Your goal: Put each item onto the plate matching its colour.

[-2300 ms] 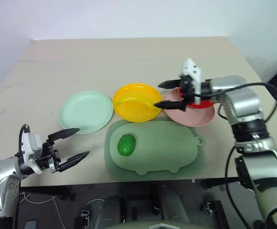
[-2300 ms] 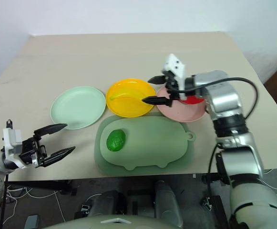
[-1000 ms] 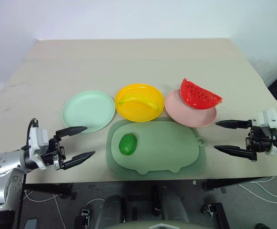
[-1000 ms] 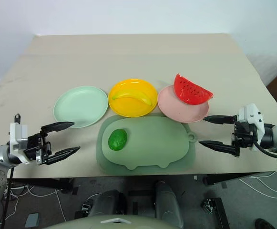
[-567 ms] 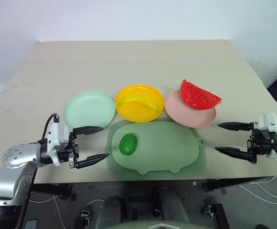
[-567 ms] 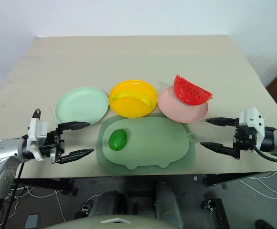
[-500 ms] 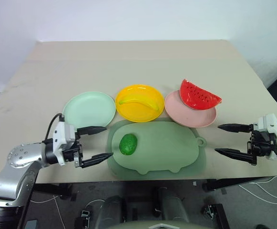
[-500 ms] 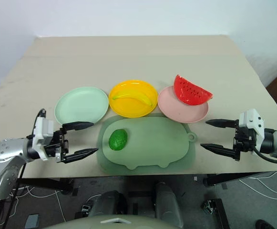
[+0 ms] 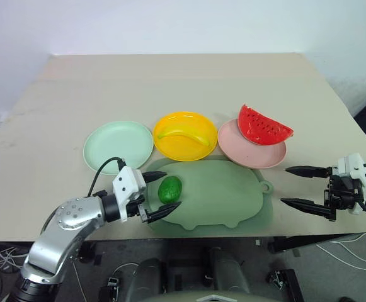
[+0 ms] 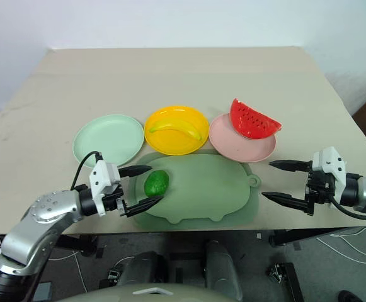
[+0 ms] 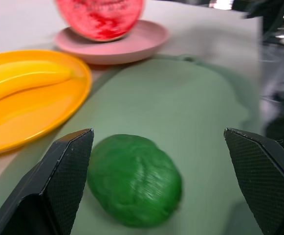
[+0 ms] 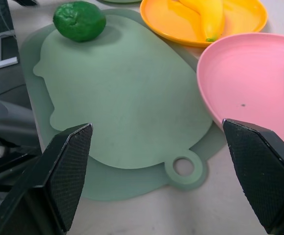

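Tabletop of pale beige (image 9: pixel 170 82) carries a large sage-green pig-shaped mat (image 9: pixel 220 195) at its near edge, and behind it a row of three round plastic plates: mint green (image 9: pixel 118 146), yellow-orange (image 9: pixel 184 143) holding the yellow toy banana (image 9: pixel 184 134), and pink (image 9: pixel 252 151) with the red seeded watermelon slice (image 9: pixel 263 126) leaning on its far rim. The small bumpy green fruit (image 9: pixel 169 189) lies on the mat's left part, between the spread fingers of the left gripper (image 9: pixel 159 196), untouched. The right gripper (image 9: pixel 303 187), fingers wide apart and empty, hovers off the mat's right side.
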